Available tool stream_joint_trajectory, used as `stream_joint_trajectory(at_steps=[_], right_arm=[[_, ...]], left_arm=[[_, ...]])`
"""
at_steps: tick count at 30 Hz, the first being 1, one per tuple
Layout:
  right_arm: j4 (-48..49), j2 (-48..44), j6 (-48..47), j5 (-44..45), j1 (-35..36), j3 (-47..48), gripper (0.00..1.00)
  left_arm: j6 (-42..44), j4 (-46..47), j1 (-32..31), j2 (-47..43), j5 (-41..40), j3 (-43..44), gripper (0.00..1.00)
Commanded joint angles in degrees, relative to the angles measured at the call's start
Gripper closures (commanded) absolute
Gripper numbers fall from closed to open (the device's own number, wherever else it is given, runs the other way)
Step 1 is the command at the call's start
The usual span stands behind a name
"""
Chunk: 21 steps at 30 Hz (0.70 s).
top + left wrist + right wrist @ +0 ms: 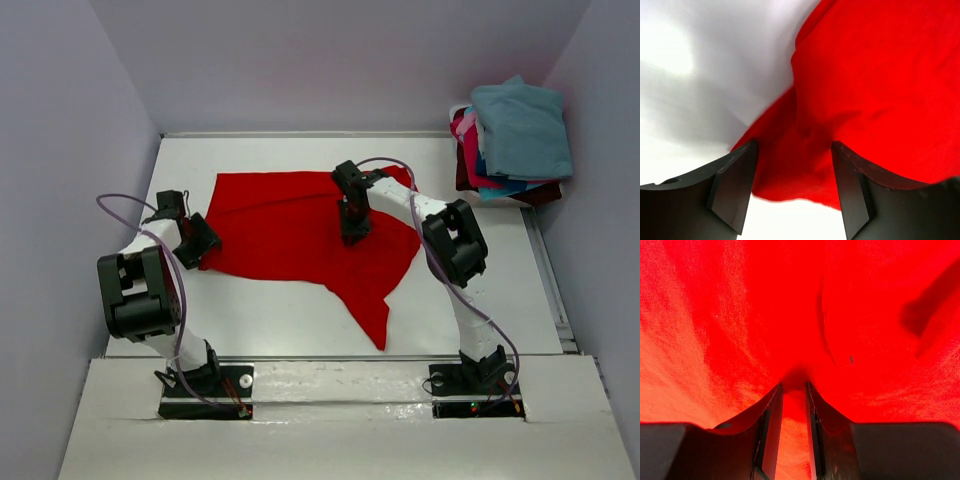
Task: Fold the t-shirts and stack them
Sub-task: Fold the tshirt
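Note:
A bright red t-shirt lies spread on the white table, one corner trailing toward the near edge. My left gripper is at the shirt's left edge. In the left wrist view this gripper stands open, its fingers wide apart on either side of the red hem. My right gripper presses down on the middle of the shirt. In the right wrist view it is nearly closed, its fingertips a little apart on the red cloth.
A pile of other t-shirts sits at the back right corner, teal-blue on top with pink, blue and dark maroon under it. Bare white table shows in front of the red shirt. Grey walls close in both sides.

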Motion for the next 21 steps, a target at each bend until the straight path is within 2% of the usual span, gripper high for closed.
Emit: stream_joint_trajectory(at_steps=[1, 12, 21], right_arm=[[1.8, 0.8, -0.9, -0.5, -0.6, 0.0, 0.69], [1.8, 1.1, -1.1, -0.5, -0.6, -0.3, 0.69], [2.1, -0.6, -1.0, -0.5, -1.1, -2.1, 0.69]], left_arm=[[-1.6, -5.3, 0.0, -5.5, -0.3, -2.2, 0.28], [-0.9, -10.0, 0.0, -10.7, -4.4, -1.8, 0.26], [-0.5, -9.9, 0.0, -12.0, -3.3, -2.7, 0.25]])
